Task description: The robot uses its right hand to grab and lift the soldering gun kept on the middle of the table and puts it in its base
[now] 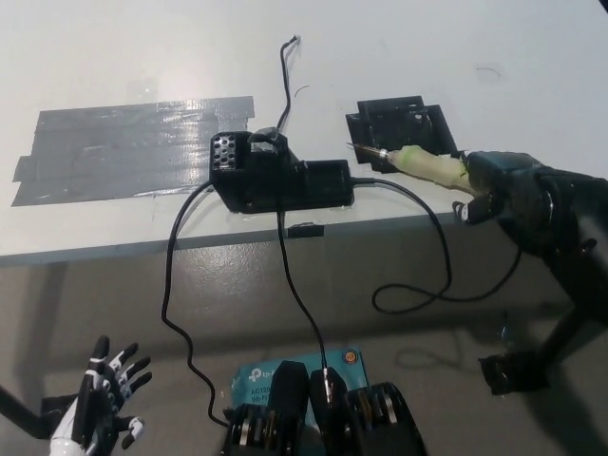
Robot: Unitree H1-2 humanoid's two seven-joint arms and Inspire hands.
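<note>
My black right hand [503, 182] is shut on the soldering gun [423, 163], a pale yellow-green handle with a thin metal tip pointing left. It is held just above the table's front edge, with the tip over the lower left corner of the black base [399, 128]. A black cable [432, 275] runs from the gun down below the table and back to the black soldering station [275, 176]. Low at the picture's bottom left, below the table, my white left hand [100, 399] rests with its fingers spread.
A wide patch of grey tape [123, 147] lies on the white table [532, 38] at the left. Another black cable [176, 285] hangs from the station over the table's front edge. A thin black wire [283, 81] runs back from the station.
</note>
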